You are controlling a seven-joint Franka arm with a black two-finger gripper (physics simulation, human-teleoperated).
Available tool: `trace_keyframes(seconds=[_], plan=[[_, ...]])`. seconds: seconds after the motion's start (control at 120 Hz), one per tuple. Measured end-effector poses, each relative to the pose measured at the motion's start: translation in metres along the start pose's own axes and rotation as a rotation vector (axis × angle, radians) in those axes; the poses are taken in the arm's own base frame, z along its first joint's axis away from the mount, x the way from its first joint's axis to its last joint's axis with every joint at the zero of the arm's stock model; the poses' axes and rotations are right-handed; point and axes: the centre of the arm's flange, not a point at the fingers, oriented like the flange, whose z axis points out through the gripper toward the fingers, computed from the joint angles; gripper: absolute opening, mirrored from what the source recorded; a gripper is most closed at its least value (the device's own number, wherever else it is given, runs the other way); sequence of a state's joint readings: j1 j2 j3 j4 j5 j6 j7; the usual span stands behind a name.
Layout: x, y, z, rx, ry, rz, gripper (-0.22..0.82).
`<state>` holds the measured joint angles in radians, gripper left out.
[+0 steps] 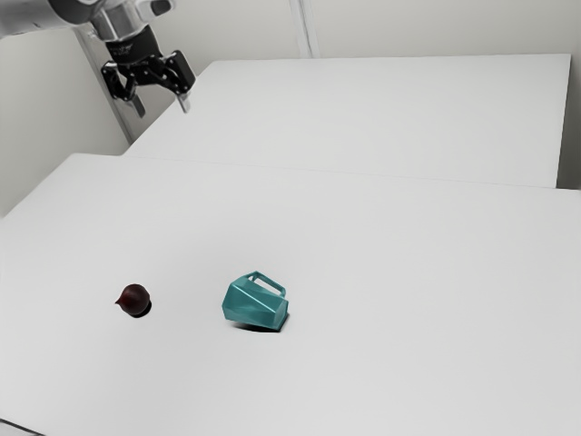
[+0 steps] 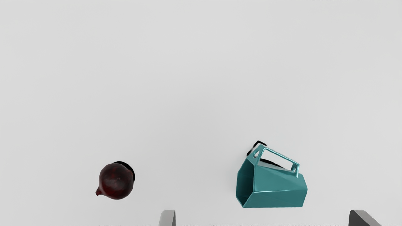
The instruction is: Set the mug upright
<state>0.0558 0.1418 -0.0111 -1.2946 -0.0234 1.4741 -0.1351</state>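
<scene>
Glossy teal faceted mug (image 1: 255,307) lies sideways; black gripper (image 1: 162,110) spread open, far at the exterior view's left.
Probably light, stiff, slick: pinch body walls (image 2: 278,183), not thin handle (image 2: 281,156).

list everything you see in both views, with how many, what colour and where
mug: 1, teal, lying on its side on the table, open end toward the round object
round object with a pointed tip: 1, dark red, on the table, apart from the mug
table: 1, white, under both objects
second flat surface: 1, white, beyond the table
walls: at least 2, pale grey, behind the surfaces and at the exterior view's left
thin line, maybe a cable: 1, dark, exterior view's lower left corner
arm: 1, white and grey, exterior view's upper left
gripper: 1, black with grey fingertips, open, above the table
</scene>
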Motion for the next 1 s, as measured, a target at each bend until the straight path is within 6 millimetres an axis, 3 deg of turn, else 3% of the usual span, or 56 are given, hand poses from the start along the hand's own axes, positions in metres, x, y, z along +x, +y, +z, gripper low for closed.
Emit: trace_keyframes(seconds=[0.142, 0.225, 0.375, 0.5, 0.592, 0.692, 0.767, 0.858, 1.0], plan=[[-0.001, 0.004, 0.003, -0.012, -0.008, 0.020, 0.60], [0.003, 0.004, 0.019, -0.055, -0.038, 0.015, 0.60], [-0.009, -0.016, 0.090, -0.215, -0.120, -0.018, 0.60], [-0.018, -0.035, 0.164, -0.454, -0.154, -0.074, 0.60], [-0.030, -0.054, 0.217, -0.634, -0.154, -0.137, 0.60], [-0.044, -0.079, 0.262, -0.767, -0.123, -0.183, 0.60], [-0.057, -0.090, 0.287, -0.818, -0.096, -0.175, 0.60], [-0.077, -0.090, 0.313, -0.850, -0.079, -0.123, 0.60], [-0.093, -0.086, 0.335, -0.859, -0.039, -0.006, 0.60]])
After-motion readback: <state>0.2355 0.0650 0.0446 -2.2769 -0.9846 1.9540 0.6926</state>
